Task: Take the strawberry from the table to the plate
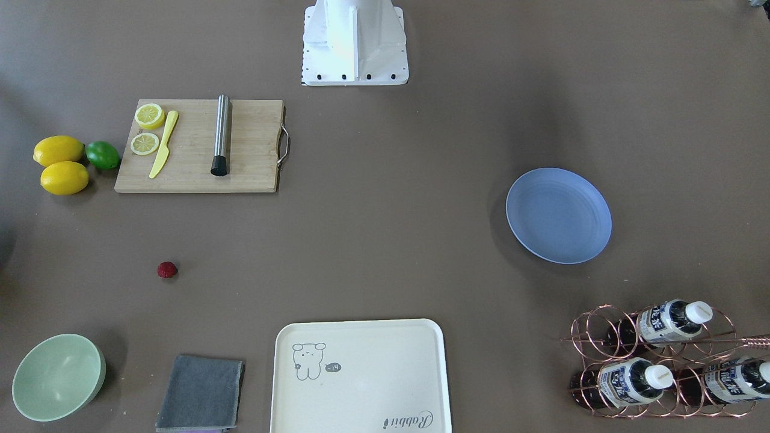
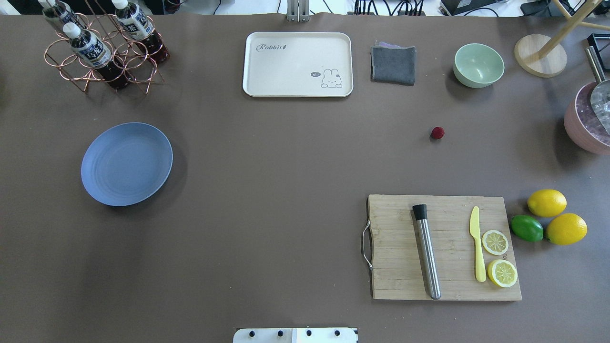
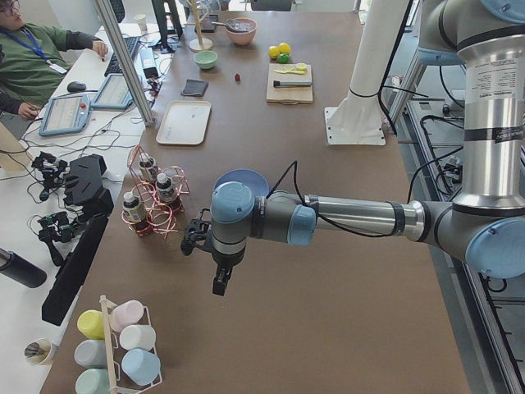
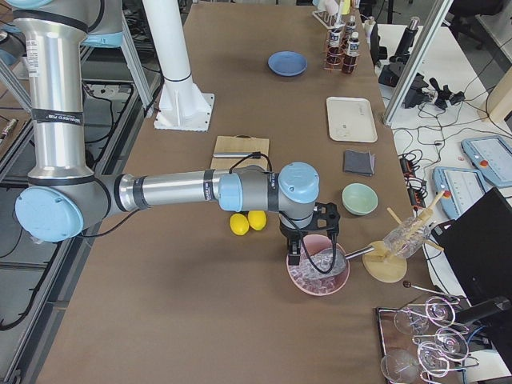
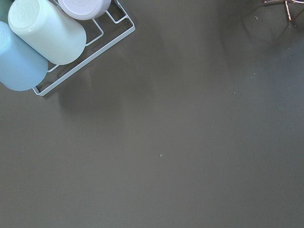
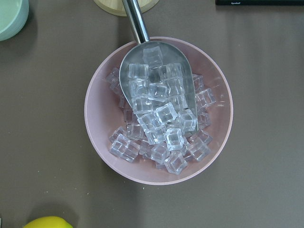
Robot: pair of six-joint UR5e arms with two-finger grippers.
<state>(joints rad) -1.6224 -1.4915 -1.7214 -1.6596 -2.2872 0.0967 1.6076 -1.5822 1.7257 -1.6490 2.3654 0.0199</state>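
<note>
A: So, we are only starting: strawberry point(image 1: 167, 270) is lying on the table point(image 1: 385, 240), far from the plate point(image 1: 558, 215).
B: Left gripper point(image 3: 220, 283), right gripper point(image 4: 294, 254): we cannot tell their grip. The right is needing to reach over.

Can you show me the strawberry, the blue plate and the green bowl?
strawberry point(image 2: 437, 133), overhead view, its middle.
blue plate point(image 2: 126, 164), overhead view, its bare middle.
green bowl point(image 2: 478, 65), overhead view, its inside.

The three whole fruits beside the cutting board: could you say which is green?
The lime, nearest the cutting board; the far lemon and the near lemon are yellow.
</note>
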